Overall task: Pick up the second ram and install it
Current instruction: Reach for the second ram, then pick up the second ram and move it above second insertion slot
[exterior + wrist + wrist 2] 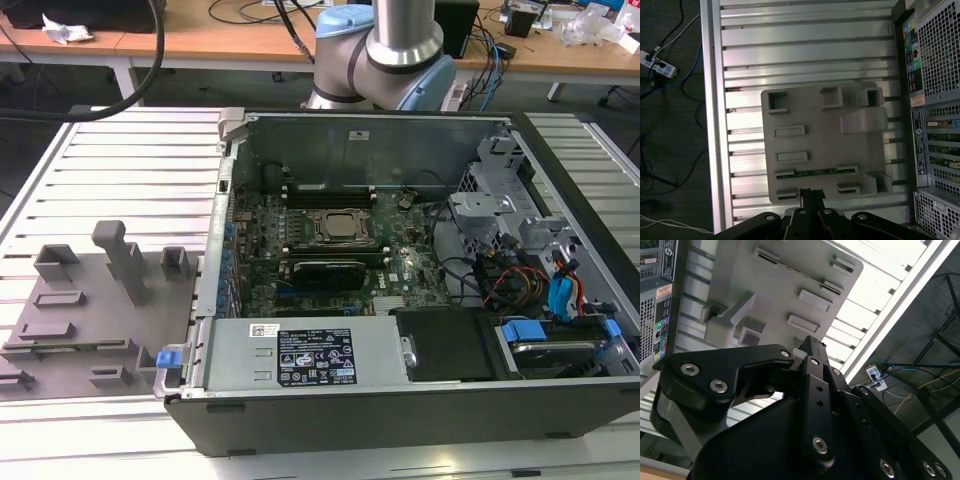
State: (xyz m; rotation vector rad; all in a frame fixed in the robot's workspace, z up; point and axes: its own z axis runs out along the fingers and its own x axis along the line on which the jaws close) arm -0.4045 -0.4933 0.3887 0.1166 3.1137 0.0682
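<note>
the arm (403,25), at twelve o'clock in the exterior view, is a brushed silver tube seated in rounded pale-blue joint housings (343,40). the pincer (807,346) is matte black in both wrist views, built of angular linked plates dotted with round silver screw heads (820,444).

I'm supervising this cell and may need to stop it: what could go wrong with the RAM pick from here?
1. The second ram sits narrow between raised blocks of the grey tray; a slightly offset gripper could strike a block instead.
2. The computer case stands close beside the tray, so the carried stick might clip its wall.
</note>
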